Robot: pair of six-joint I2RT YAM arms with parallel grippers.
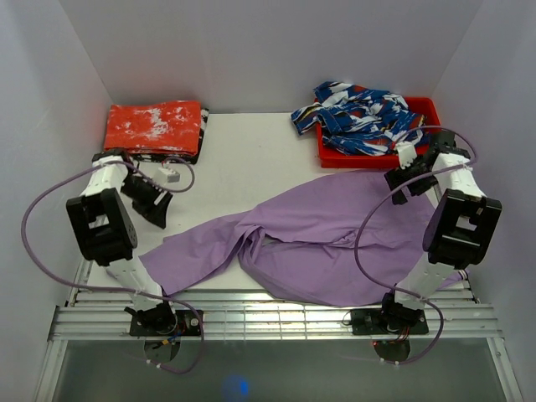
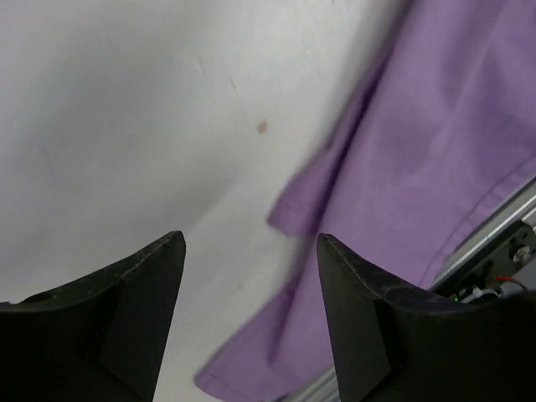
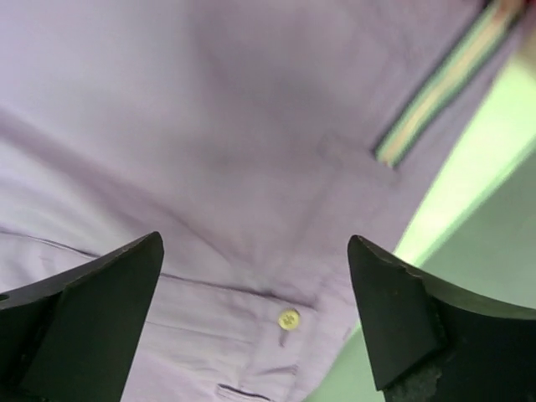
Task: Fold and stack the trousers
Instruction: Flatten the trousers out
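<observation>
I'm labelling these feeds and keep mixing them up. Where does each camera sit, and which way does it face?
Top external: above and behind the robot, looking down on the table; left arm and right arm show whole, trousers between them.
Left wrist: on the left arm, looking down past the open left gripper at bare table and a trousers edge.
Right wrist: on the right arm, looking down past the open right gripper at the trousers' button and striped trim.
Shared: all three show the trousers.
</observation>
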